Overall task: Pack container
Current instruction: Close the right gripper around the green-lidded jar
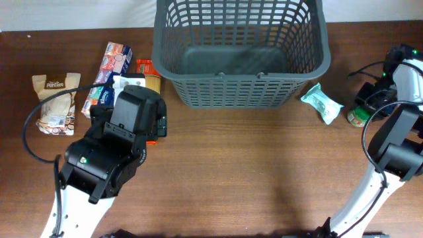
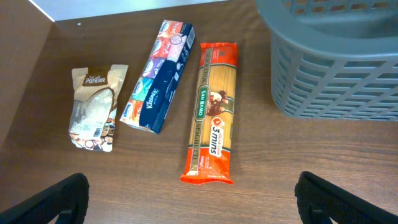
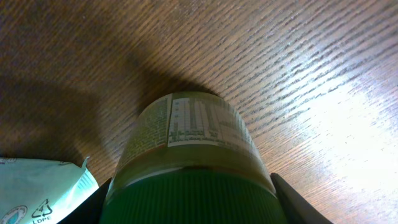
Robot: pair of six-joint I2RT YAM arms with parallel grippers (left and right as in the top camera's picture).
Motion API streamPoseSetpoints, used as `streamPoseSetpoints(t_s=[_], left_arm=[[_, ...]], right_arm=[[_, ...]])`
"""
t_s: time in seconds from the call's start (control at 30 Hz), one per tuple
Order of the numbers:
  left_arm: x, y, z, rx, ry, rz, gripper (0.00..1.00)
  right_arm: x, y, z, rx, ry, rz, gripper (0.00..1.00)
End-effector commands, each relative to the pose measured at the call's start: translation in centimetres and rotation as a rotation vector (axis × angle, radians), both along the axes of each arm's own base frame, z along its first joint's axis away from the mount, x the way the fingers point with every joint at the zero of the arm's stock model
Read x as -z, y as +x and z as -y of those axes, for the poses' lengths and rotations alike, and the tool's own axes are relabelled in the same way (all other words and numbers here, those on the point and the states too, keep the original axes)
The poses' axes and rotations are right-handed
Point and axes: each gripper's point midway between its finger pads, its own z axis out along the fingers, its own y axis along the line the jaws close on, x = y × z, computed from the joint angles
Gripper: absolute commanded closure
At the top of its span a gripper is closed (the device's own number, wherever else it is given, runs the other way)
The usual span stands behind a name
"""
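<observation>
The step in hand was judged to be pickup of the jar (image 3: 189,140). The right gripper (image 3: 193,202) straddled its ribbed green lid with one finger on each side; whether the pads had seated firmly could not be told. The jar was round, apparently glass, with a printed paper label, and stood upright on the wood-grain table (image 3: 298,56). A soft teal packet (image 3: 37,196) lay just left of the gripper. The container (image 1: 231,89), rigid grey lattice plastic with a thick rim, stood well apart, forward and to the left. The next move would call for a confirmed grip, then a lift high enough to clear that rim. The left gripper (image 2: 191,186) hung fully open and empty over a glossy spaghetti packet (image 2: 211,112).
</observation>
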Motion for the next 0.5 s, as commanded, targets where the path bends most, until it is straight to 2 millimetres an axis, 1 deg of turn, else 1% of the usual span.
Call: streamPoseSetpoints(t_s=[0.0,0.17,0.2,0.47], left_arm=[[-0.68,-0.04,-0.06,0.005,-0.008,0.014,0.01],[-0.68,-0.04,-0.06,0.005,-0.008,0.014,0.01],[-0.68,-0.04,-0.06,0.005,-0.008,0.014,0.01],[-0.69,-0.04,-0.06,0.004,-0.008,0.014,0.01]], right_arm=[[0.43,-0.03,-0.29,-0.003,0.006,-0.008,0.66],[0.42,-0.13,-0.34,-0.003,0.008,-0.012,0.93],[0.42,-0.14,-0.35,-0.003,0.009,-0.013,0.96],[0.27,-0.05,-0.3,0.004,0.006,-0.01,0.96]])
